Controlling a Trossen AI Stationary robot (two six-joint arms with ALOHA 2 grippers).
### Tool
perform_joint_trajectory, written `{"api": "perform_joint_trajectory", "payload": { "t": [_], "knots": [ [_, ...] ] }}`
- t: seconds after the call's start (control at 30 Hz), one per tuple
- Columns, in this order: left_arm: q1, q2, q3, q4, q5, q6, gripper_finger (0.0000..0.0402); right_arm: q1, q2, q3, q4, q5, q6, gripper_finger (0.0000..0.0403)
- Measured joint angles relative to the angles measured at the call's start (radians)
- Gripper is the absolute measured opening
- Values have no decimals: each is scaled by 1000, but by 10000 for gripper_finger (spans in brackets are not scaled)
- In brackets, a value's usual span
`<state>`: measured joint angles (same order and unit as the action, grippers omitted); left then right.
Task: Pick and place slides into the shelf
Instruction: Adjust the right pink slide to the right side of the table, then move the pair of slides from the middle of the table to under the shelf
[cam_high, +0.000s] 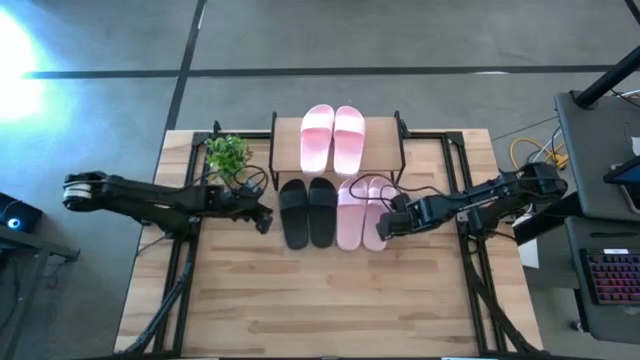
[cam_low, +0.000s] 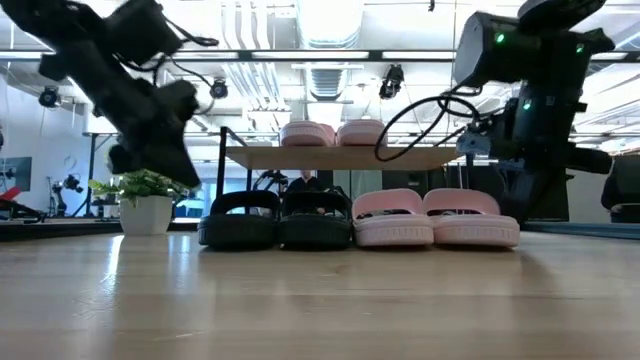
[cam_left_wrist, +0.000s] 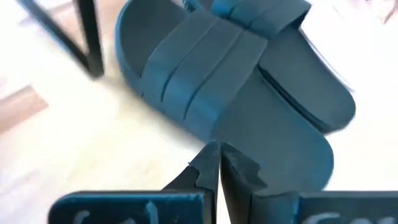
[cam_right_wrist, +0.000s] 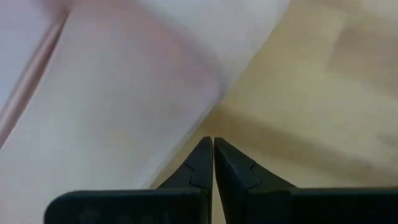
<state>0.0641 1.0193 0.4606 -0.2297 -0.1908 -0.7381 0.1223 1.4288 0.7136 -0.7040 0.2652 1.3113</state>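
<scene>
Nudging with fingers pressed together: left gripper (cam_high: 265, 220) beside black slides (cam_high: 308, 213), right gripper (cam_high: 385, 226) against lower pink slides (cam_high: 361, 212). Two more pink slides (cam_high: 333, 138) atop shelf (cam_high: 286, 150). Seemingly final squaring-up; next, likely backing both arms off.

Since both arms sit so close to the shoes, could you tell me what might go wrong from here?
1. The right gripper, shut, sits at the edge of the outer pink slide; a sideways move could knock that pair askew.
2. The left gripper, shut, is close beside the black slides and could nudge them.
3. The left arm lies close to the small plant and might tip it.
</scene>
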Motion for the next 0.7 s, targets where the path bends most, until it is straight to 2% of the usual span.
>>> {"api": "perform_joint_trajectory", "payload": {
  "t": [0.13, 0.27, 0.47, 0.57, 0.7],
  "knots": [
    [-66, -82, -5, -102, 4, -67, 0, 70, -3, 18, -1, -80, 28, 8],
    [-193, -129, -9, -83, 16, -108, 0, 183, -3, 49, 9, -97, 139, 8],
    [-370, -136, -8, 13, -62, -182, 0, 314, 1, 70, 61, -32, 341, 8],
    [-418, -116, -8, 44, -84, -199, 0, 325, 13, 70, 98, 12, 416, 8],
    [-445, -91, -8, 55, -86, -199, 0, 316, 55, 70, 187, 24, 423, 9]
  ]
}}
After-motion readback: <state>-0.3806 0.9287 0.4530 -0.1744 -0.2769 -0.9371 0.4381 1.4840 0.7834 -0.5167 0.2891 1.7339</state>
